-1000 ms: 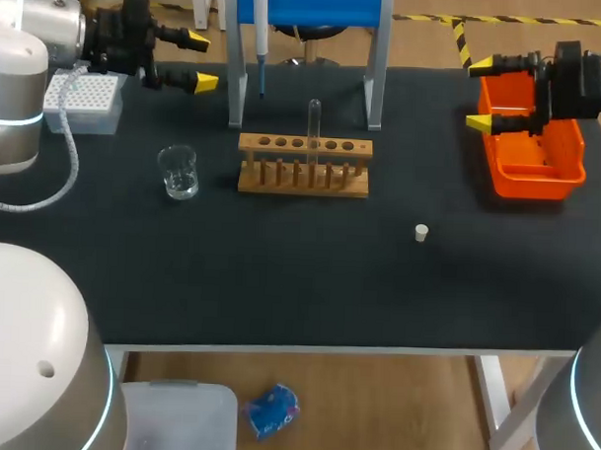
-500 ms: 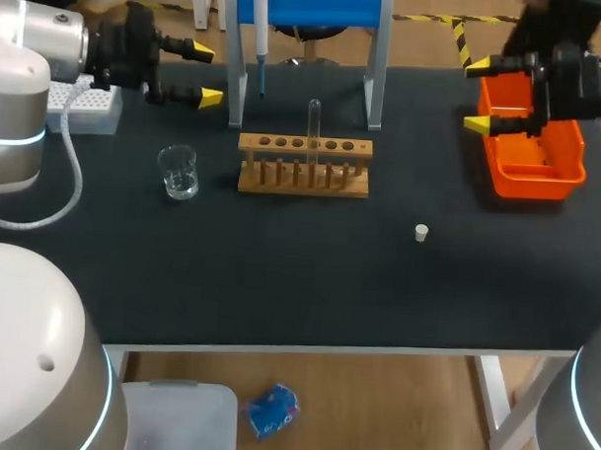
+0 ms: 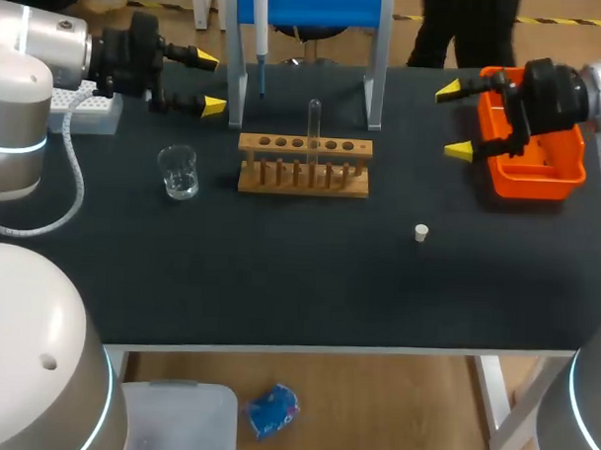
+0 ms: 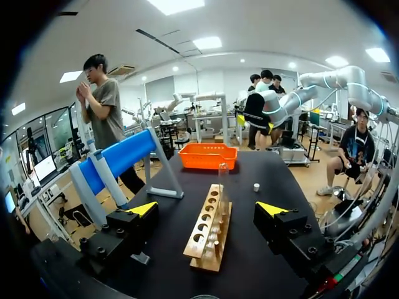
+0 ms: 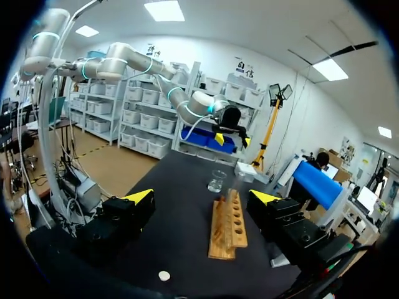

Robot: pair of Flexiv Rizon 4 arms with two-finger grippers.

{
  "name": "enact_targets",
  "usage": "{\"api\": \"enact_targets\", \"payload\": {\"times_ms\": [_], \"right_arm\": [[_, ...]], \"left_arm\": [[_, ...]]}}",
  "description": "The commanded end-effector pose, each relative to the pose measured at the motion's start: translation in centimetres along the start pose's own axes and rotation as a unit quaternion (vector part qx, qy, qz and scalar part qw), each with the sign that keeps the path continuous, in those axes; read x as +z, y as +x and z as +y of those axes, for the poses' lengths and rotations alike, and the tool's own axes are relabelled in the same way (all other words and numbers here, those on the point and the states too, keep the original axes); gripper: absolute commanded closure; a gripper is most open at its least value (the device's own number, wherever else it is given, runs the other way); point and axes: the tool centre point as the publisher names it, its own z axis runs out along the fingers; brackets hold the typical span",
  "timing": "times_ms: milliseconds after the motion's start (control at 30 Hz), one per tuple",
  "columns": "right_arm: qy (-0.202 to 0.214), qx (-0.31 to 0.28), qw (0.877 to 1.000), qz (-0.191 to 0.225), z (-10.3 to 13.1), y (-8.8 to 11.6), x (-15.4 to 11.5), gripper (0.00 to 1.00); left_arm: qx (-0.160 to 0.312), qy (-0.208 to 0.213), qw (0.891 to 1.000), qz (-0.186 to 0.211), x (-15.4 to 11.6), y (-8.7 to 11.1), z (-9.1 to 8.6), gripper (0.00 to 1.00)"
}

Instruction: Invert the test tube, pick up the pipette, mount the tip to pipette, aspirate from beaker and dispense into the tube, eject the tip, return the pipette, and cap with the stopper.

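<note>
Left claw [image 3: 210, 82] empty, fingers apart, near the tabletop's far left corner. Test tube [image 3: 313, 122] upright in the rack [image 3: 302, 181] near the table's middle; right claw [image 3: 452, 120] apart, empty, far right. Risk: an off-centre grip could jam the glass and tip the rack.

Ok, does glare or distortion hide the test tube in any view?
Head view: even light, the clear glass test tube faint but sharp. Left wrist view: edges bent, tube plain near centre. Right wrist view: faint but visible.
</note>
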Motion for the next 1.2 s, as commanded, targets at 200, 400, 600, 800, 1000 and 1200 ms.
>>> {"api": "enact_targets", "payload": {"times_ms": [200,400,600,800,1000,1200], "right_arm": [[0.019,0.046,0.999,-0.014,-1.0,-1.3,4.2,0.0],[0.022,0.042,0.999,-0.024,-0.9,-1.8,4.7,0.0],[0.022,0.042,0.999,-0.024,-0.9,-1.8,4.7,0.0],[0.01,0.057,0.998,-0.024,-1.7,-2.1,4.7,0.0],[-0.016,0.056,0.998,-0.012,-2.4,-3.1,6.4,0.0],[-0.037,0.062,0.997,-0.004,-3.0,-4.0,8.7,0.0]], "left_arm": [[0.0,-0.001,1.0,0.001,-0.1,0.0,-0.1,0.0],[0.0,-0.001,1.0,0.001,-0.1,0.0,-0.1,0.0],[0.0,-0.001,1.0,0.001,-0.1,0.0,-0.1,0.0],[0.0,-0.001,1.0,0.001,-0.1,0.0,-0.1,0.0],[0.0,-0.001,1.0,0.001,-0.1,0.0,-0.1,0.0],[0.0,-0.001,1.0,0.001,-0.1,0.0,-0.1,0.0]]}}
